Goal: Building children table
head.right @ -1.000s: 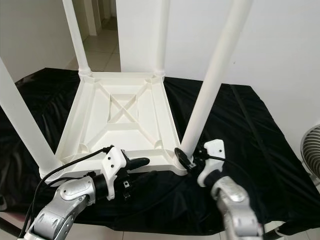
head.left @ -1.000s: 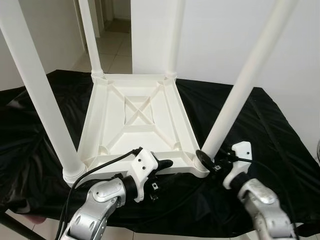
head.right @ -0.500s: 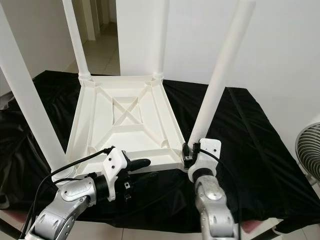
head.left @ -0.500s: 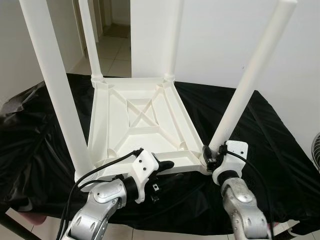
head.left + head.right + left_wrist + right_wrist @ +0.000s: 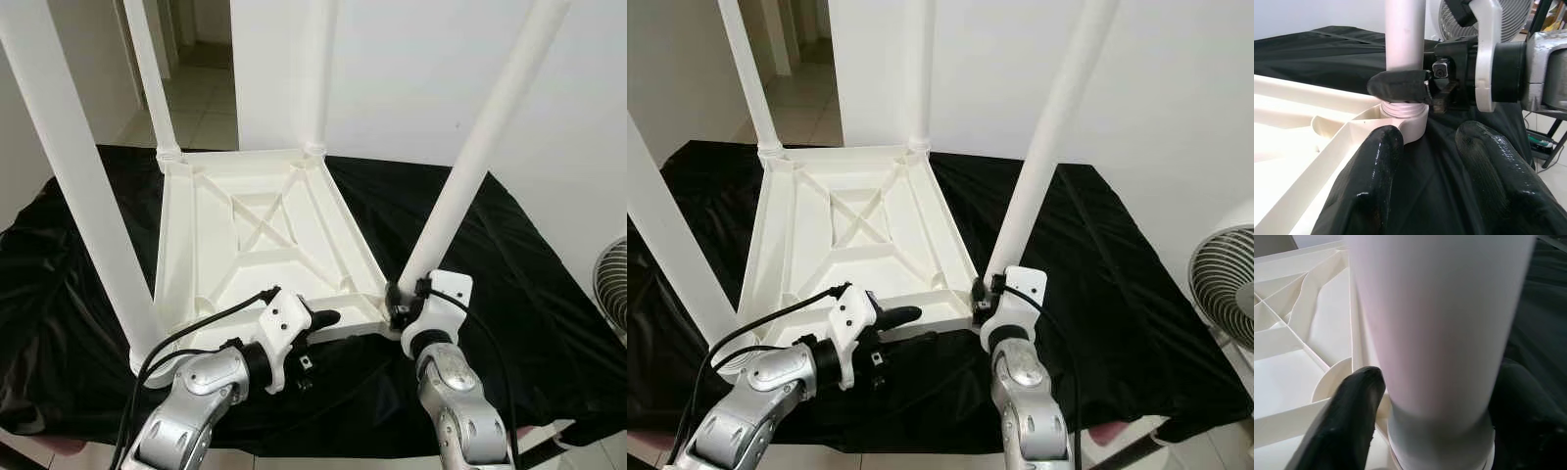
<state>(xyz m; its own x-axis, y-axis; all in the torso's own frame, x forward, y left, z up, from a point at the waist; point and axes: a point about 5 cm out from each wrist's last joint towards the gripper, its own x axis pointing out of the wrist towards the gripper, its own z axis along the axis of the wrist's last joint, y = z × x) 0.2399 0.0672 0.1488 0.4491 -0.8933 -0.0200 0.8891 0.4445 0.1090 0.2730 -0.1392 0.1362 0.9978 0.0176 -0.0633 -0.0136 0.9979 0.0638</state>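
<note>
the little white table lies upside down on the black cloth, in the middle of the frame, all four legs sticking up. my right gripper squeezes the bottom of the near right leg, low and right of centre. my left gripper waits open at the near edge, holding nothing. i think i'm fixing this leg tight (twist and push next).

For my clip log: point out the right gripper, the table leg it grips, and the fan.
right gripper (image 5: 1415,88), left wrist view, at its fingertips by the leg's base.
table leg (image 5: 460,186), left eye view, mid-shaft of the near right leg.
fan (image 5: 1222,294), right eye view, on its round grille.
</note>
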